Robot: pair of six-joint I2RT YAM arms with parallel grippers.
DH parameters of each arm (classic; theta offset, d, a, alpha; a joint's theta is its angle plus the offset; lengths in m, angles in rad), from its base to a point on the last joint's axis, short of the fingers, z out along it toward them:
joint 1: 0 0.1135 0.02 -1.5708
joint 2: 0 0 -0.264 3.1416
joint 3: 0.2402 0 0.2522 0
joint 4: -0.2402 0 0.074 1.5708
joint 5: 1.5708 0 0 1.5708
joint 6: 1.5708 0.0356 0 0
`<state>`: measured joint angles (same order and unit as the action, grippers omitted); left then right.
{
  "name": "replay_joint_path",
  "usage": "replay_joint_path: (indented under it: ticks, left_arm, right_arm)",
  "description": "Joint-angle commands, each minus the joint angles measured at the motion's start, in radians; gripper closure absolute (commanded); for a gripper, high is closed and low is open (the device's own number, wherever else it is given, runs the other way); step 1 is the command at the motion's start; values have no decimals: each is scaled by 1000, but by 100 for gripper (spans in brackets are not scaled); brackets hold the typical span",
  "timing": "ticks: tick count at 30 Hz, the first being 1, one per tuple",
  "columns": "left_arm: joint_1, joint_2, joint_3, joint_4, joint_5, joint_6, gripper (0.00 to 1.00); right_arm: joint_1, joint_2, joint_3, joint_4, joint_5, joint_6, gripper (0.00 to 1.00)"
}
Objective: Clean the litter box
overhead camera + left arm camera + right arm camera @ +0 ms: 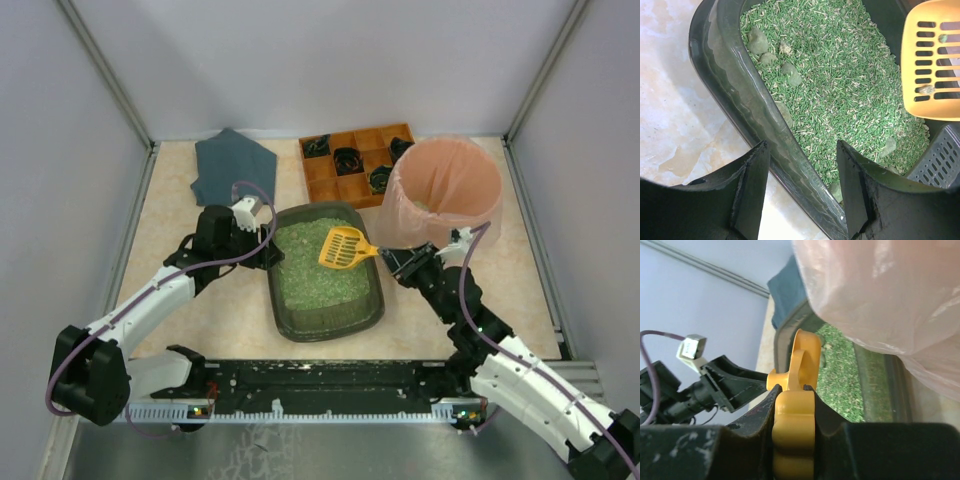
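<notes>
Centrally on tabletop [220,310], between both arms: litter box [330,325], dark translucent plastic tray holding green pellet litter [840,75].

Handling (judgement): loaded tray probably fairly heavy; thin wall likely flexes; smooth rim may slip. Best hold is rolled rim on long side.

Grip state: left gripper [802,150] spread, fingers straddling left rim, one outside, one over litter, not yet pinching. Meanwhile right gripper [792,390] pinches handle of yellow slotted scoop [342,248], blade over litter.

View differences: left wrist alone shows clumps [758,40] along wall and bits on scoop. Right wrist alone shows handle grip. Top alone shows full layout; pink bag of bin [445,190] just beside box shows in right wrist too.
</notes>
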<state>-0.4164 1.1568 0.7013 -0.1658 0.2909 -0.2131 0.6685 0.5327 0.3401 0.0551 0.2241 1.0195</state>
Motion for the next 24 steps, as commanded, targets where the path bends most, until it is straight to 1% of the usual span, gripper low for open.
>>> replay_joint_path:
  ticks: [1, 5, 12, 18, 24]
  left_arm:
    - [6, -7, 27, 2, 11, 0, 38]
    - [6, -1, 29, 0, 10, -2, 39]
    - [5, 9, 32, -6, 14, 1, 41]
    - [6, 19, 35, -10, 28, 6, 44]
    - [6, 39, 42, -21, 40, 15, 46]
  right_arm:
    - [35, -26, 38, 22, 12, -44, 100]
    - [109, 44, 127, -54, 119, -78, 100]
    - [288, 303, 302, -117, 360, -111, 100]
    - [300, 487, 348, -35, 417, -113, 100]
    - [298, 612, 395, -24, 443, -102, 100]
